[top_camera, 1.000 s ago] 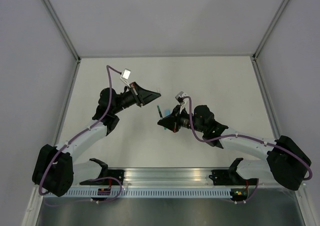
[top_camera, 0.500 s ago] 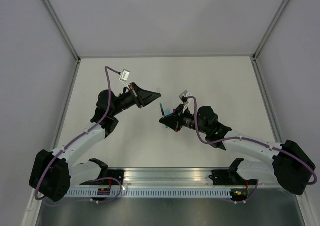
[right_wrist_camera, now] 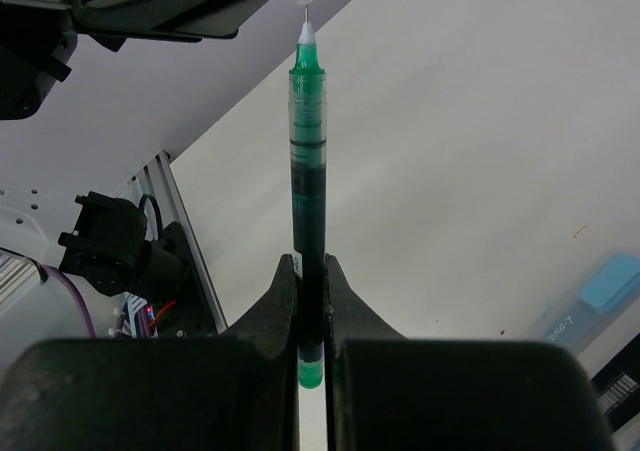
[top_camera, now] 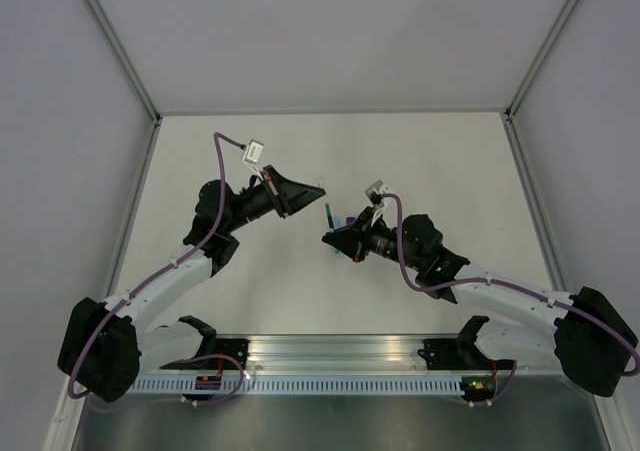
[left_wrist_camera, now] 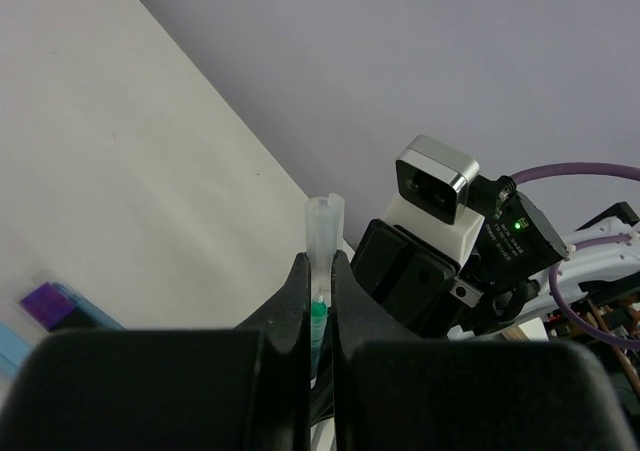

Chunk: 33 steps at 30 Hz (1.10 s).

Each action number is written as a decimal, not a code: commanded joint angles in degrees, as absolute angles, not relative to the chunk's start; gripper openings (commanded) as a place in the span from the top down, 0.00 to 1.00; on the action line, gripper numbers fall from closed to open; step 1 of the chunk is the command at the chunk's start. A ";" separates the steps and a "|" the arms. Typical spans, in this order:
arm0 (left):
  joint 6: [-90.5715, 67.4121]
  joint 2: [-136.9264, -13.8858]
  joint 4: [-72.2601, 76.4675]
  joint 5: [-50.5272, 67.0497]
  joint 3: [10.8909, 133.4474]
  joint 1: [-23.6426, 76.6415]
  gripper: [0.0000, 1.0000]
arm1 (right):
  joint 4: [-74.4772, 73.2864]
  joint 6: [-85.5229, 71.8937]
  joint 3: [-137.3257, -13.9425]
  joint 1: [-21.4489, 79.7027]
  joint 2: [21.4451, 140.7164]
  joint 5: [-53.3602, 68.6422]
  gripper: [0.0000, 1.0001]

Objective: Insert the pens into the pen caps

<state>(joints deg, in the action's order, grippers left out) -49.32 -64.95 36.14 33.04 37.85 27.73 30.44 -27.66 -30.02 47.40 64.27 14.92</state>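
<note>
Right claw (right_wrist_camera: 309, 271), gripping thin green plastic pen (right_wrist_camera: 306, 141), should drive its tip coaxially into slim translucent tube cap (left_wrist_camera: 322, 226) pinched by left claw (left_wrist_camera: 320, 269).

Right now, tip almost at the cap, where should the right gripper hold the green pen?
On the rear barrel, where the right gripper pinches it now, closing from either side across the green pen. It is a slim straight tube, so that leaves the front and tip free to enter the cap in the left gripper.
</note>
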 commanded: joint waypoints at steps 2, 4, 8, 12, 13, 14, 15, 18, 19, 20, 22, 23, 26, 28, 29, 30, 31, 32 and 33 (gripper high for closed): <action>-46.49 -64.51 39.29 32.87 37.53 28.74 0.98 | 32.43 -27.42 -29.53 47.46 62.67 12.93 1.00; -46.23 -64.60 39.46 32.87 37.62 29.00 0.98 | 32.26 -27.33 -29.53 47.46 62.49 12.57 1.00; -45.88 -64.95 40.08 33.22 37.70 30.14 0.98 | 31.82 -27.16 -29.53 47.46 62.14 11.78 1.00; -43.96 -65.74 39.03 32.96 38.05 30.67 0.98 | 31.47 -26.90 -29.27 47.46 61.26 10.90 1.00; -43.51 -66.00 38.50 32.87 38.23 30.67 0.98 | 31.38 -26.72 -29.27 47.46 60.82 10.55 1.00; -43.07 -66.18 38.15 32.61 38.41 30.76 0.98 | 31.38 -26.63 -29.09 47.46 60.65 10.37 1.00; -42.37 -66.36 37.71 32.43 38.58 30.76 0.98 | 31.20 -26.72 -29.09 47.46 60.47 10.11 1.00; -42.01 -66.80 37.53 32.26 38.76 30.76 0.98 | 31.03 -26.63 -28.92 47.55 59.77 9.67 1.00; -42.01 -66.97 37.53 32.34 38.76 30.76 0.98 | 31.03 -26.63 -28.92 47.46 59.59 9.67 1.00; -42.01 -67.23 37.62 32.34 38.67 30.76 0.98 | 30.85 -26.72 -28.92 47.46 59.59 9.49 1.00; -42.27 -67.41 37.88 32.43 38.67 30.76 0.98 | 30.76 -26.72 -28.92 47.55 59.50 9.49 1.00; -42.36 -67.41 37.97 32.61 38.76 30.76 0.98 | 30.67 -26.63 -29.00 47.55 59.50 9.49 1.00; -42.89 -67.06 38.06 32.61 38.67 30.76 0.98 | 30.76 -26.72 -29.09 47.46 59.94 9.67 1.00; -43.15 -65.57 37.71 32.52 38.58 30.67 0.98 | 30.67 -26.63 -29.35 47.46 60.81 10.37 1.00; -42.98 -64.87 37.27 32.08 38.32 30.67 0.98 | 30.59 -26.72 -29.70 47.46 61.08 10.81 1.00; -42.89 -63.30 36.83 31.73 38.23 30.67 0.98 | 30.67 -26.81 -29.79 47.46 61.52 11.68 1.00; -42.54 -62.50 36.39 31.29 38.06 30.67 0.98 | 30.85 -27.07 -29.97 47.46 62.13 12.21 1.00; -42.37 -61.79 35.52 30.16 37.80 30.67 0.98 | 31.37 -27.24 -30.14 47.55 62.40 12.74 1.00; -41.93 -61.18 35.25 29.62 37.62 30.76 0.98 | 31.55 -27.33 -30.15 47.46 62.66 13.27 1.00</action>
<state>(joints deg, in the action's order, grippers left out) -44.93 -64.51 34.85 32.29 37.85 30.63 28.77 -27.24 -28.64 47.40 61.76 10.79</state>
